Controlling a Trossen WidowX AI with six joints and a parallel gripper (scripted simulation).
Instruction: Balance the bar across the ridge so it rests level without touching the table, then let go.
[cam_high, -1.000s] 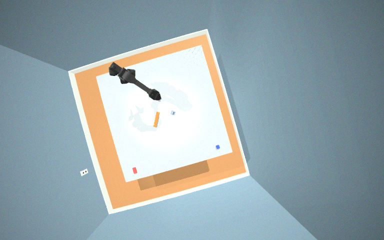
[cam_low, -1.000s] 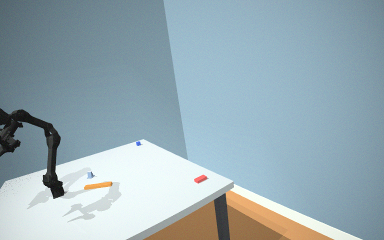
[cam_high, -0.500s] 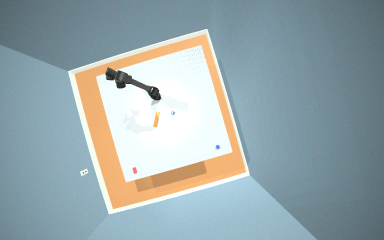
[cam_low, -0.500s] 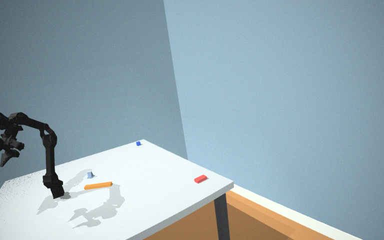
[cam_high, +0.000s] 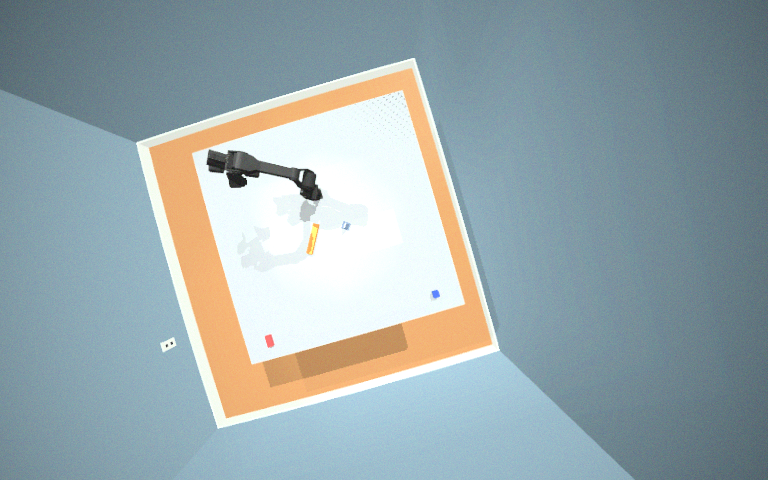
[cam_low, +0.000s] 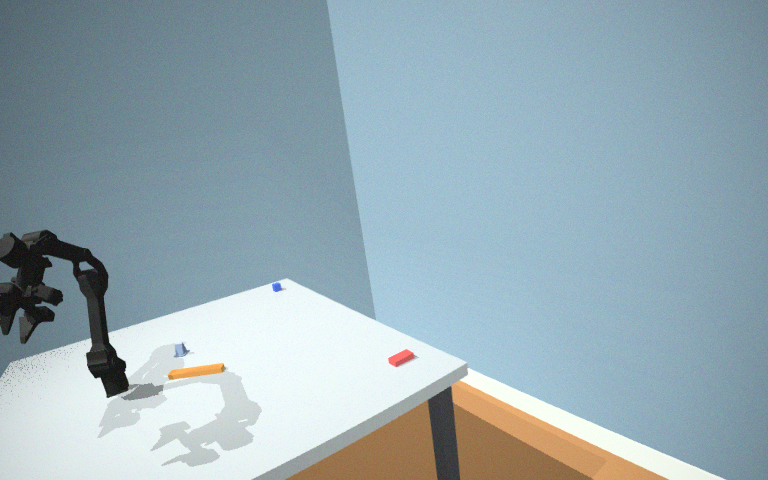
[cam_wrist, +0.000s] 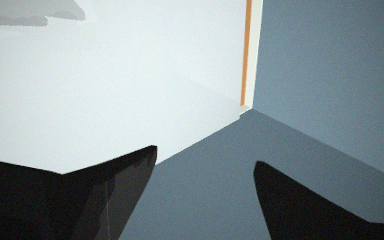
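Observation:
An orange bar lies flat on the white table. A small grey-blue ridge stands on the table a short way from the bar, not touching it. My gripper is open, with nothing between its fingers. It hangs high above the table, well away from the bar and the ridge, at the far left in the exterior view. The wrist view shows neither the bar nor the ridge.
A red block lies near one table corner, and a small blue cube near another. The arm's base stands on the table close to the bar's upper end in the top view. Arm shadows fall around the bar.

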